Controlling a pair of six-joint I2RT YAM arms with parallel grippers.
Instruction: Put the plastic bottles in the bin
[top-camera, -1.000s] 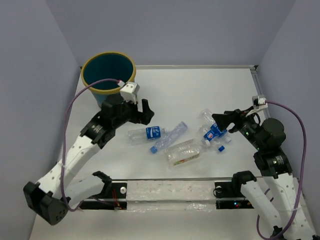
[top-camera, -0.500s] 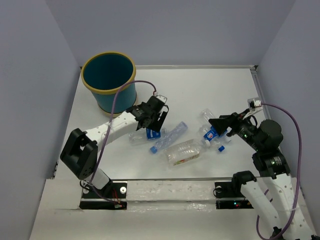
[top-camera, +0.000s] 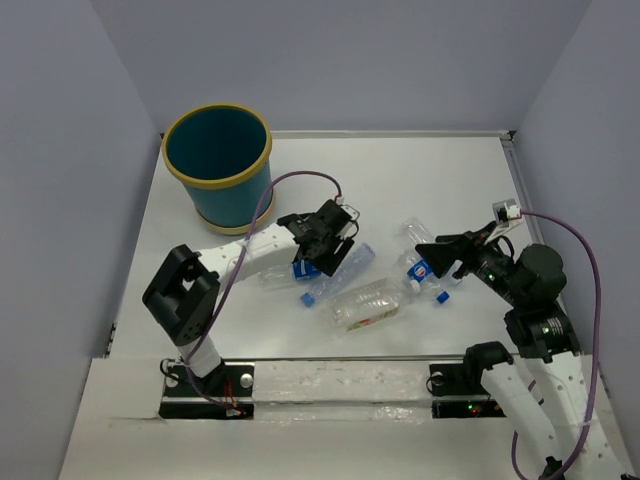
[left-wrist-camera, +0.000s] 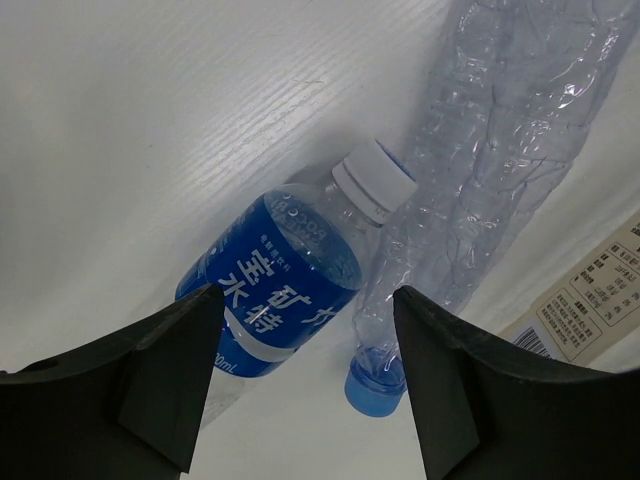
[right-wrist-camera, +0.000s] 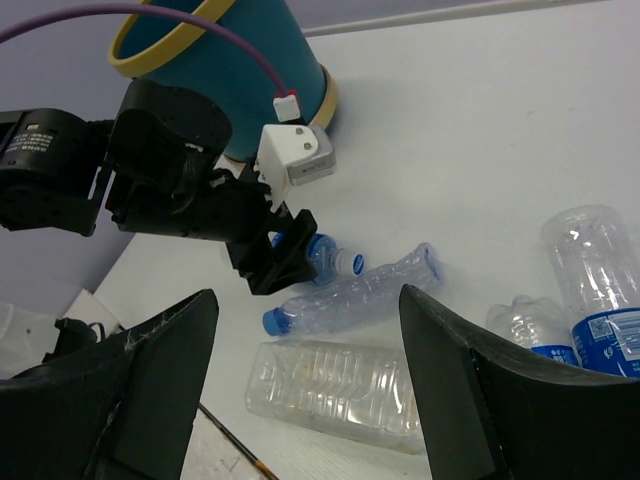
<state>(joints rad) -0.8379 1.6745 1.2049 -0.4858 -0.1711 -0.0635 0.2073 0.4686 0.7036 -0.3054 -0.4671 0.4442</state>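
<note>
Left hand (left-wrist-camera: 305, 310) straddles the blue-labelled bottle (left-wrist-camera: 270, 275).

bin (top-camera: 232, 198): teal, yellow rim, upright | plastic bottles (top-camera: 368, 305): clear, lying on sides, clustered right of bin

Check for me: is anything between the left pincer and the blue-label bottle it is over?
Nothing visible. The left pincer is open, with the blue-label bottle showing directly between its fingers. The crushed clear bottle lies close beside that bottle's cap end, near one finger, and might get nudged on the way down.
</note>
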